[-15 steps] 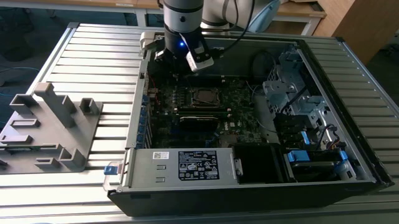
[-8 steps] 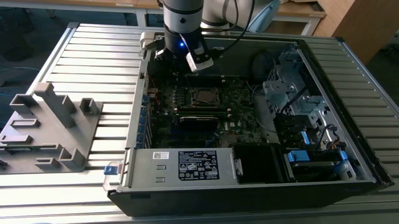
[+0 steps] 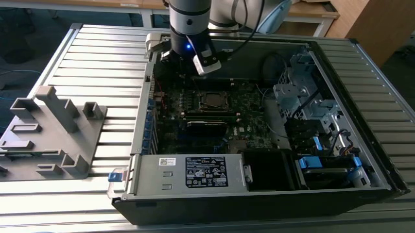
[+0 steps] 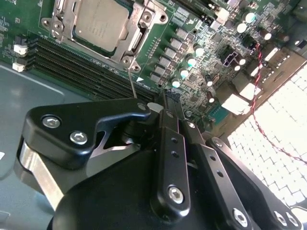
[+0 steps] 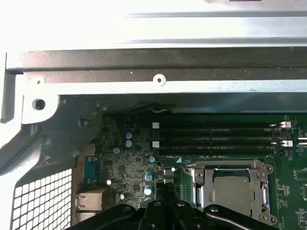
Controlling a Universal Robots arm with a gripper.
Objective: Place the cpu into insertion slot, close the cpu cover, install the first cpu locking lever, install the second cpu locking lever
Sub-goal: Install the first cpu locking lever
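Your end effector [image 4: 160, 101], pressed together beside the thin locking lever [image 4: 134, 84], should catch that likely stiff, springy wire near its free end.

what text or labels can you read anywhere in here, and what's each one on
No text here can be read.
On the silver power-supply box, the large black label: lines of print and symbols, too small to read.
On the same box, the small white sticker: too small to read.
On the cpu face: faint marks, unreadable.
On the green motherboard: tiny white markings, too blurred to read.
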